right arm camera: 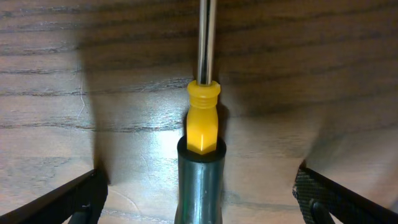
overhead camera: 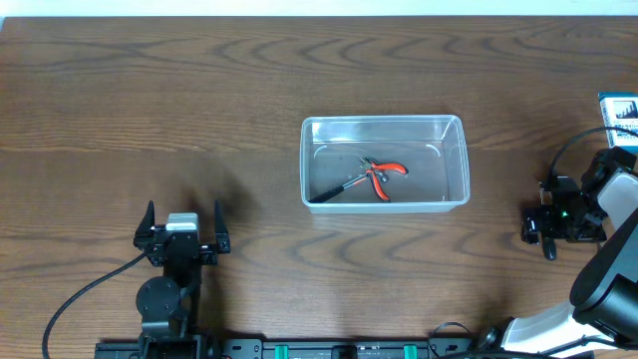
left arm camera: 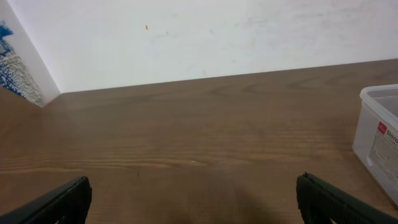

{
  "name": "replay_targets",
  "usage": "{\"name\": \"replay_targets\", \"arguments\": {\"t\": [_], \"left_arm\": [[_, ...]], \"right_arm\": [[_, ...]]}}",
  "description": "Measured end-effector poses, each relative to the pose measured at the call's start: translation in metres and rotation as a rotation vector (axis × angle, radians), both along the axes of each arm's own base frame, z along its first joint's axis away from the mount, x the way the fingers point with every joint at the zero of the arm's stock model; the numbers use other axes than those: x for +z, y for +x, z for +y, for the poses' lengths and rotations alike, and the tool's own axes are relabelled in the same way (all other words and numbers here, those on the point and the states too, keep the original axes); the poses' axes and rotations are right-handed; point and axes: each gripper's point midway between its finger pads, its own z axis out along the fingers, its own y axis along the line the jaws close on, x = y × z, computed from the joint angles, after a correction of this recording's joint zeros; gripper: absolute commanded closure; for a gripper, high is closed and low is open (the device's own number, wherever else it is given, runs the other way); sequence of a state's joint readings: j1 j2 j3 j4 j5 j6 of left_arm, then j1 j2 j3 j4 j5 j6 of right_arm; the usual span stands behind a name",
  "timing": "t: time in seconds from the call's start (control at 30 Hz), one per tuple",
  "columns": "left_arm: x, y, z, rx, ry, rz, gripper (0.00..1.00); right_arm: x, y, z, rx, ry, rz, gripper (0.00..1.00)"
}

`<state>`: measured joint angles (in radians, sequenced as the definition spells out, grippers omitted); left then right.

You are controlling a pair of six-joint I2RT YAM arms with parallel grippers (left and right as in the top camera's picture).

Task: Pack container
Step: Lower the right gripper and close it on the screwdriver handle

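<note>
Right pincer (right arm camera: 199,202): released wide, straddling screwdriver (right arm camera: 203,124) lying on worktop (right arm camera: 50,74). Centre handle between jaws, descend, clamp dark thick section squarely. Left pincer (overhead camera: 182,231): released, empty. Container (overhead camera: 384,121): mid-worktop, well apart, pliers (overhead camera: 379,178) inside.

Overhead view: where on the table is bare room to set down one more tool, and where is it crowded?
The table is bare along the whole far side behind the container, and widely between the container and the left end effector. Crowded: the right edge, where the right end effector straddles a screwdriver near the blue-and-white box.
</note>
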<state>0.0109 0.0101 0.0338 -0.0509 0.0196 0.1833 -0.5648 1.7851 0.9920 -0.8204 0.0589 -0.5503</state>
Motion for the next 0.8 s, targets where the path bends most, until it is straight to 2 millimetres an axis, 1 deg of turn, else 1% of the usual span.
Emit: {"name": "replay_targets", "arguments": {"t": [0.43, 0.57, 0.67, 0.73, 0.8], "left_arm": [[0.0, 0.0, 0.0, 0.0, 0.0, 0.0, 0.02], [0.0, 0.0, 0.0, 0.0, 0.0, 0.0, 0.02], [0.0, 0.0, 0.0, 0.0, 0.0, 0.0, 0.02], [0.0001, 0.0, 0.0, 0.0, 0.0, 0.0, 0.02], [0.0, 0.0, 0.0, 0.0, 0.0, 0.0, 0.02]], "right_arm": [[-0.0002, 0.0067, -0.0017, 0.0, -0.004, -0.029, 0.01], [-0.0002, 0.0068, -0.0014, -0.001, -0.002, -0.03, 0.02], [-0.0002, 0.0073, -0.0009, -0.001, 0.001, -0.033, 0.09], [-0.0003, 0.0082, -0.0008, -0.009, 0.002, -0.037, 0.13], [-0.0003, 0.0083, -0.0008, -0.011, 0.002, -0.038, 0.21]]}}
